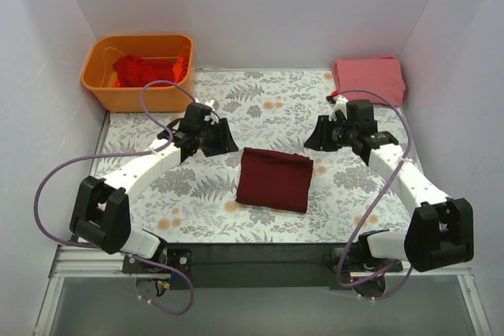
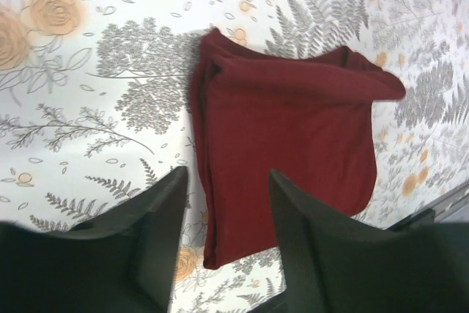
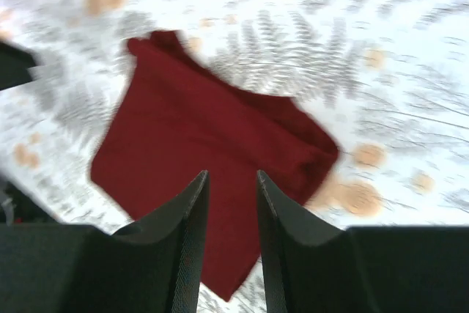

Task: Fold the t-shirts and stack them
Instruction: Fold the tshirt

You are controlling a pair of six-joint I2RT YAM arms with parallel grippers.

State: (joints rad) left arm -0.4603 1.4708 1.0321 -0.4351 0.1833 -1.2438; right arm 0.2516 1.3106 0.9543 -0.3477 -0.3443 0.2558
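Observation:
A dark maroon t-shirt lies folded into a rectangle on the floral table, between both arms; it also shows in the left wrist view and the right wrist view. My left gripper hovers just left of it, open and empty. My right gripper hovers at its upper right, jaws apart with nothing between them. A salmon-pink t-shirt lies folded at the back right. Red t-shirts are bunched in the orange bin.
The orange plastic bin stands at the back left corner. White walls close in the table on three sides. Purple cables loop off both arms. The table's dark front edge runs between the arm bases.

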